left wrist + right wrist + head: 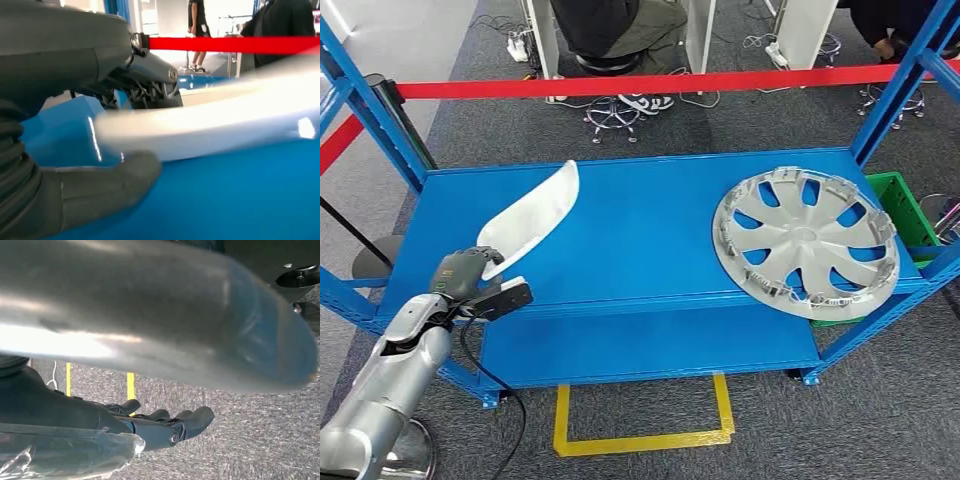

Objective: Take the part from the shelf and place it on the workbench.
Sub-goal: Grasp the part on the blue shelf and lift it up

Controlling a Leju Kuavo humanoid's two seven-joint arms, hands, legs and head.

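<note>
**Gripping a white panel at the shelf's near edge**

Reaching in from below, the robot's left hand [471, 275] closes around the near end of a curved white part [535, 208] that lies on the blue shelf [644, 230]. The part runs away from the hand, up and to its right across the deck, its far rounded tip well beyond the fingers. In the left wrist view the thick grey thumb [109, 187] sits under the pale edge of the part [226, 120] while the darker fingers [151, 75] arch over the top of it, so the panel is pinched between them; the part's surface is blurred there.

Far to the right of the hand, at the other end of the same deck, a silver hubcap [807, 240] lies flat, its rim reaching the shelf's front edge. A green crate [901, 200] stands just beyond the hubcap. On the carpet below and to the right of the hand, a yellow tape outline [644, 435] marks the floor. Beyond the shelf, a red barrier tape [644, 85] stretches across, with a seated person [614, 30] behind it.

The right hand [166, 427] hangs over grey carpet in its own wrist view, fingers extended side by side and slightly apart, holding nothing. A silver arm tube [151, 315] crosses above it.
</note>
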